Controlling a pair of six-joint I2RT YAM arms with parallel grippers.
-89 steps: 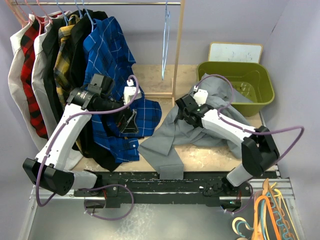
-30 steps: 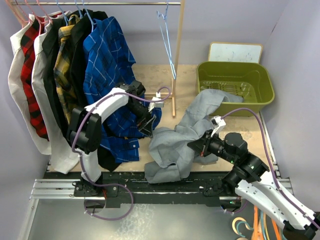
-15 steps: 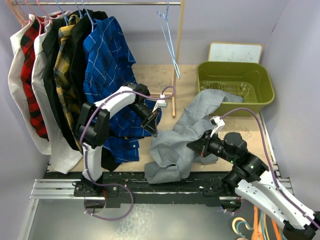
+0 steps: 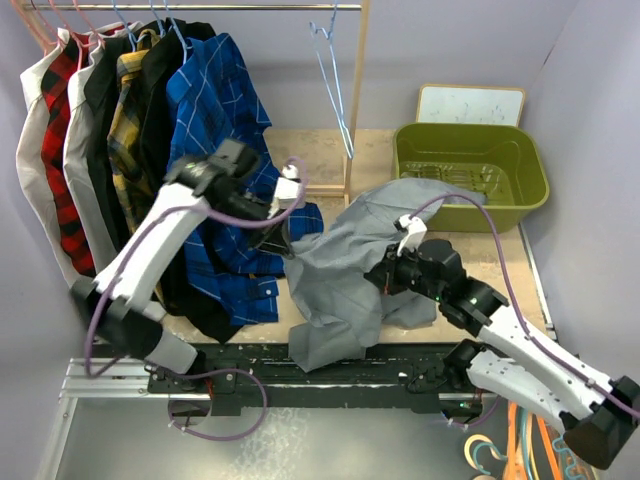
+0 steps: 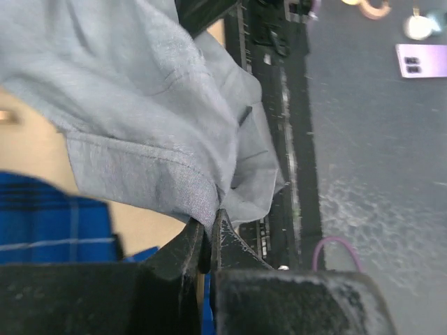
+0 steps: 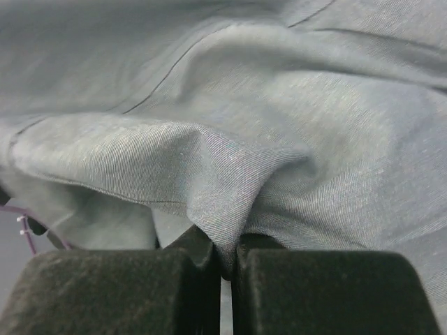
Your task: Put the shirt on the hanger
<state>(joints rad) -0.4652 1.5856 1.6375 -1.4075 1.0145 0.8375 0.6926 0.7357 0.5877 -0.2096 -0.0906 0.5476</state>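
The light-grey shirt (image 4: 340,270) is stretched above the table between my two grippers, its lower part drooping to the front edge. My left gripper (image 4: 284,241) is shut on the shirt's left hem; in the left wrist view the shirt (image 5: 140,118) hangs from the jaws of the left gripper (image 5: 211,234). My right gripper (image 4: 386,277) is shut on a fold at the shirt's right side; the shirt (image 6: 244,132) fills the right wrist view, pinched in the right gripper (image 6: 228,262). The light-blue wire hanger (image 4: 336,85) hangs bare from the rail, behind the shirt.
A rail (image 4: 200,7) at the back left carries several shirts, with the blue checked shirt (image 4: 215,120) just behind my left arm. A wooden post (image 4: 356,100) stands beside the hanger. A green bin (image 4: 470,190) sits at the back right. Orange hangers (image 4: 530,440) lie at the near right.
My left gripper has shut on the shirt's left hem and pulled it up and left. The right gripper rose, came nearer the front and shut on its fold, so the shirt now spreads between them.
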